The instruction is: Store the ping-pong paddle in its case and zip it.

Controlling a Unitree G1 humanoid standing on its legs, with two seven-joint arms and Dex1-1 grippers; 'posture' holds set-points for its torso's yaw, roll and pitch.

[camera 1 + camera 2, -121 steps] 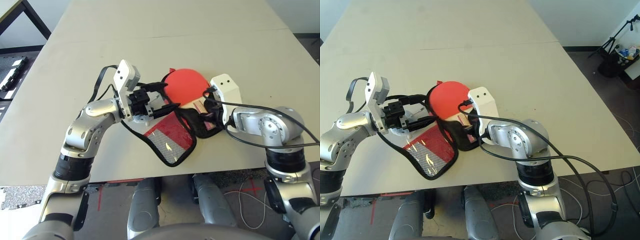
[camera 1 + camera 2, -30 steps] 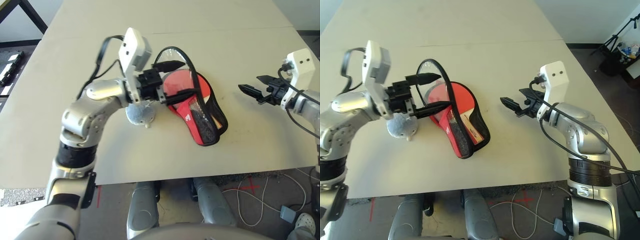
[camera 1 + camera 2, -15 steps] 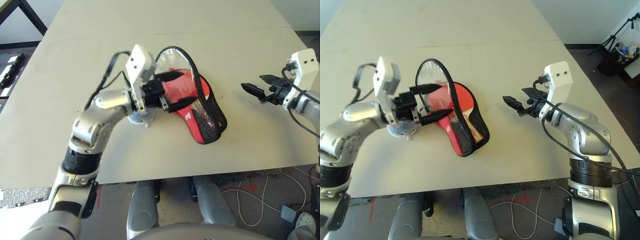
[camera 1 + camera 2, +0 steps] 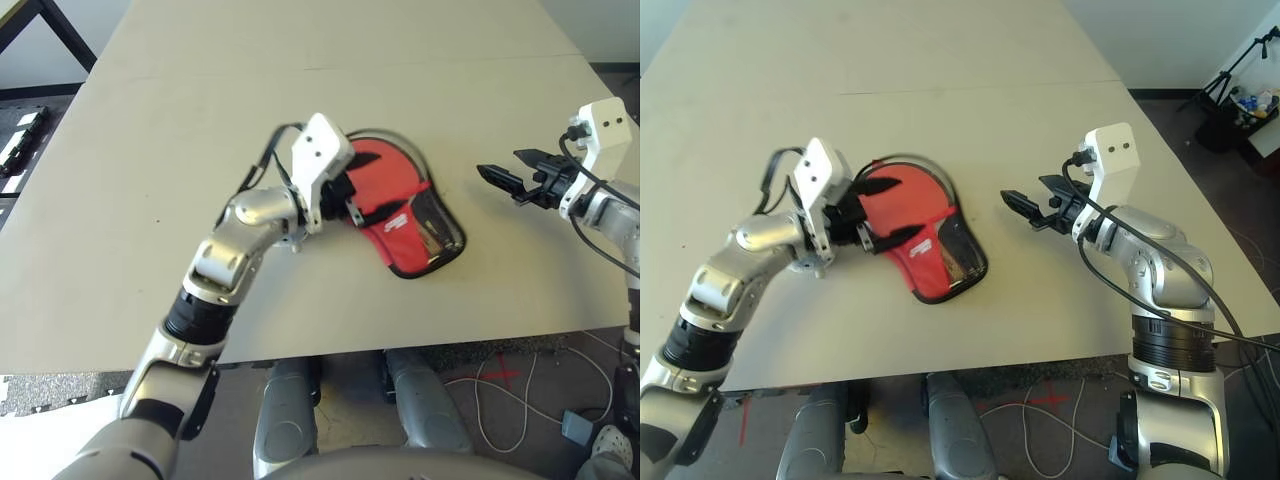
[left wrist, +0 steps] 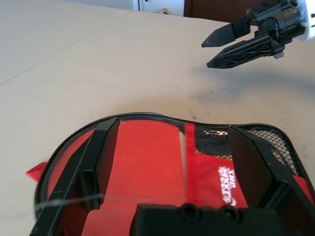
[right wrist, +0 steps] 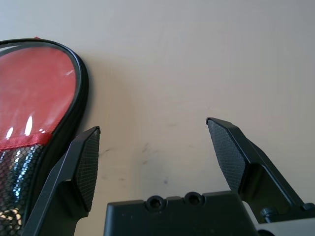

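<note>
Red case lying flat on the table, paddle hidden inside; left end effector spread over it, right end effector released, well apart.
</note>
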